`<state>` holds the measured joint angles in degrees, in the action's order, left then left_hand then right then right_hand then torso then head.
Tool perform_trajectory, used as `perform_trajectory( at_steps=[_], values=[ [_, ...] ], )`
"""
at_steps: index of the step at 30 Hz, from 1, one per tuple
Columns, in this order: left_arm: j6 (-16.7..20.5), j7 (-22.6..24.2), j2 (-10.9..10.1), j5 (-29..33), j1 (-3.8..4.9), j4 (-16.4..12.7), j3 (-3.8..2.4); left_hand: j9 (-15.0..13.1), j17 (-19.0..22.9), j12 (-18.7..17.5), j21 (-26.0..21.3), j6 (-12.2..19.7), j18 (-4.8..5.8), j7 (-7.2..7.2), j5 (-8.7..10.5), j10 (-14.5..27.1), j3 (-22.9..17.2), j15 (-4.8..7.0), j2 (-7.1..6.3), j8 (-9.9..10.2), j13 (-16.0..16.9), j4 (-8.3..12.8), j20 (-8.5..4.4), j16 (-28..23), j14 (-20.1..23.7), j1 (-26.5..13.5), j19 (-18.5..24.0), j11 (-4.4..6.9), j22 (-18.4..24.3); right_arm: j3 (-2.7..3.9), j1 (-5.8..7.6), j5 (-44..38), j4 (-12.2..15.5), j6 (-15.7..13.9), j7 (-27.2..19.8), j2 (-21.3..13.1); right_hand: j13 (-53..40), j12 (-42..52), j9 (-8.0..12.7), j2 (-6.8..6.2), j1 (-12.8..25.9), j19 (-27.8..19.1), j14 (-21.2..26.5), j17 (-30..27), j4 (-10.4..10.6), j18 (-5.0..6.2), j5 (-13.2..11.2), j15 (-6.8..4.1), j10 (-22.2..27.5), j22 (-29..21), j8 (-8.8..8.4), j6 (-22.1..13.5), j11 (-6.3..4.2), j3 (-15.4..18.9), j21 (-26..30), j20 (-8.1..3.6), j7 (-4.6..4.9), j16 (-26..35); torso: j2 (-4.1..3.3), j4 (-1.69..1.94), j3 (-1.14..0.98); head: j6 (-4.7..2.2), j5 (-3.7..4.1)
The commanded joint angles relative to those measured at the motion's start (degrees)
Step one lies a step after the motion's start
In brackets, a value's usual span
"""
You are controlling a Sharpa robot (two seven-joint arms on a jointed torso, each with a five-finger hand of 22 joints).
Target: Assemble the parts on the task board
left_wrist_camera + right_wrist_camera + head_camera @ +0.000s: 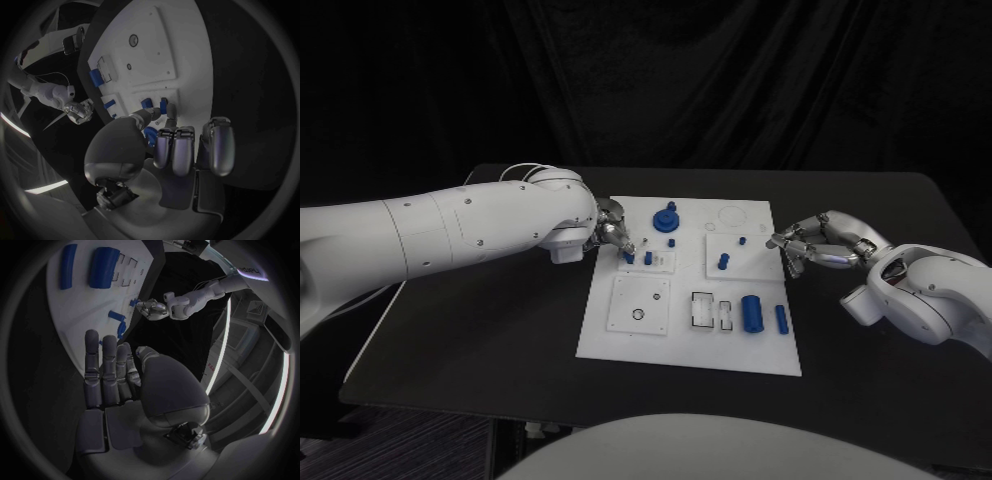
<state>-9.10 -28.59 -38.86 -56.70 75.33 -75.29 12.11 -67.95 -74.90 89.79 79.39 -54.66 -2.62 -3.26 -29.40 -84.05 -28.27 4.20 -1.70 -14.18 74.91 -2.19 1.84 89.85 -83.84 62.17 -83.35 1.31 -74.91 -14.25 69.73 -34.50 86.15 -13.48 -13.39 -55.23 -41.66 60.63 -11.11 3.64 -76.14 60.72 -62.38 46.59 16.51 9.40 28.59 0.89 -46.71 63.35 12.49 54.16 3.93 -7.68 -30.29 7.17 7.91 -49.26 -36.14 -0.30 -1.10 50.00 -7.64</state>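
Observation:
The white task board point(682, 345) lies in the middle of the table. My left hand point(610, 235) hovers over the board's far left edge, its fingers nearly closed. In the left wrist view its thumb and one fingertip point(170, 112) reach two small blue pegs point(145, 103) standing in the board point(153, 60); one is held. My right hand point(816, 245) is at the board's right edge with nothing in it, its fingers point(109, 365) side by side. A blue knob point(666, 218), a blue cylinder point(751, 312) and a slim blue bar point(782, 320) sit on the board.
A square white plate with a small hole point(640, 302) is on the board's near left. Two more short pegs point(724, 262) stand near the board's middle. The black table point(473, 330) extends to either side of the board, and a dark curtain hangs behind.

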Motion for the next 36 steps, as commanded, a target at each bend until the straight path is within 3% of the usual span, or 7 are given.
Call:
perform_trajectory(
  at_steps=[1, 21, 33, 34, 35, 36],
  values=[
    [-0.45, 0.95, 0.1, 0.2, -0.17, -0.08, -0.01, 0.12, -15.1, 0.21, -0.21, -0.47, -0.81, 0.76, -0.39, -5.95, -1.14, 0.37, 0.45, 0.24, 15.09, 0.61, -0.01, 0.15, -6.16, -0.1, 0.55, 0.24, -5.36, 0.04, -0.14, -0.17, 0.06, 0.73, 1.14, 0.0, 0.11, 0.18, -0.06, 0.44, -0.13, 0.3, 0.54, -0.12, 0.0, 1.02, 0.28, 0.0, 0.15, -0.1, 0.22, -0.12, 0.1, 0.09, 0.4, -0.01, -0.09, -0.27, -0.01, 0.06, -0.01, 0.0, 0.02],
    [-0.38, 0.85, -0.3, 0.2, -0.64, -0.06, -0.01, 0.28, -15.1, 0.21, -0.41, -0.58, -0.85, 0.71, -0.42, -5.95, -1.58, 0.35, 0.48, 0.29, 15.09, 0.83, 0.0, 0.15, -6.16, -0.18, 0.65, 0.21, -5.25, 0.04, -0.15, -0.17, -0.08, 1.24, 1.53, 0.13, 0.15, 0.2, -0.06, 0.44, -0.19, 0.3, 0.58, -0.17, -0.04, 1.02, 0.33, 0.0, 0.19, -0.11, 0.24, -0.14, 0.09, 0.07, 0.45, 0.0, -0.1, -0.28, 0.03, 0.0, -0.04, 0.0, -0.11],
    [-0.19, 1.46, -0.06, 0.2, -0.95, 0.13, -0.01, 0.66, -15.1, 0.21, -1.03, -0.6, -0.98, 0.67, 2.67, -5.95, -1.55, 0.26, 0.58, 0.45, 15.09, 0.69, 0.09, 0.15, -6.16, -0.99, 0.97, 0.12, -4.89, 0.04, -0.18, -0.17, -0.19, 1.62, 1.75, 0.24, 0.16, 0.2, -0.05, 0.45, -0.18, 0.31, 0.59, -0.18, -0.03, 1.02, 0.33, 0.0, 0.2, -0.11, 0.24, -0.15, 0.09, 0.07, 0.46, 0.0, -0.09, -0.28, 0.02, 0.0, 0.01, 0.0, -0.32],
    [-0.18, 1.52, -0.04, 0.2, -0.99, 0.15, -0.01, 0.79, -15.1, 0.21, -1.16, -0.57, -1.0, 0.7, 4.54, -5.95, -1.38, 0.25, 0.73, 0.51, 15.09, 0.59, 0.12, 0.15, -6.16, -1.21, 1.01, 0.12, -4.85, 0.04, -0.18, -0.17, -0.2, 1.63, 1.77, 0.24, 0.18, 0.21, -0.05, 0.46, -0.18, 0.31, 0.6, -0.2, -0.02, 1.02, 0.33, 0.0, 0.21, -0.11, 0.24, -0.17, 0.1, 0.07, 0.48, 0.0, -0.08, -0.29, 0.01, -0.01, 0.02, 0.0, -0.33],
    [-0.15, 1.57, -0.02, 0.2, -1.02, 0.16, -0.01, 0.82, -15.1, 0.21, -1.18, -0.57, -1.0, 0.7, 4.86, -5.95, -1.35, 0.25, 0.75, 0.52, 15.09, 0.59, 0.11, 0.15, -6.16, -1.23, 1.01, 0.12, -4.85, 0.04, -0.19, -0.17, -0.2, 1.65, 1.78, 0.24, 0.18, 0.21, -0.05, 0.46, -0.18, 0.31, 0.6, -0.2, -0.02, 1.02, 0.33, 0.0, 0.21, -0.11, 0.24, -0.17, 0.1, 0.07, 0.48, 0.0, -0.08, -0.29, 0.01, 0.0, 0.02, 0.0, -0.32],
    [-0.12, 1.6, 0.0, 0.2, -1.05, 0.17, -0.01, 0.99, -15.1, 0.21, -1.25, -0.67, -1.0, 0.75, 7.88, -5.95, -0.87, 0.24, 0.96, 0.56, 15.09, 0.26, 0.13, 0.15, -6.16, -1.59, 1.01, 0.14, -4.87, 0.04, -0.19, -0.17, -0.2, 1.67, 1.8, 0.24, 0.18, 0.21, -0.05, 0.46, -0.18, 0.31, 0.6, -0.2, -0.02, 1.02, 0.33, 0.0, 0.21, -0.11, 0.24, -0.17, 0.1, 0.07, 0.48, 0.0, -0.08, -0.29, 0.0, 0.0, 0.02, 0.0, -0.31]
  ],
)
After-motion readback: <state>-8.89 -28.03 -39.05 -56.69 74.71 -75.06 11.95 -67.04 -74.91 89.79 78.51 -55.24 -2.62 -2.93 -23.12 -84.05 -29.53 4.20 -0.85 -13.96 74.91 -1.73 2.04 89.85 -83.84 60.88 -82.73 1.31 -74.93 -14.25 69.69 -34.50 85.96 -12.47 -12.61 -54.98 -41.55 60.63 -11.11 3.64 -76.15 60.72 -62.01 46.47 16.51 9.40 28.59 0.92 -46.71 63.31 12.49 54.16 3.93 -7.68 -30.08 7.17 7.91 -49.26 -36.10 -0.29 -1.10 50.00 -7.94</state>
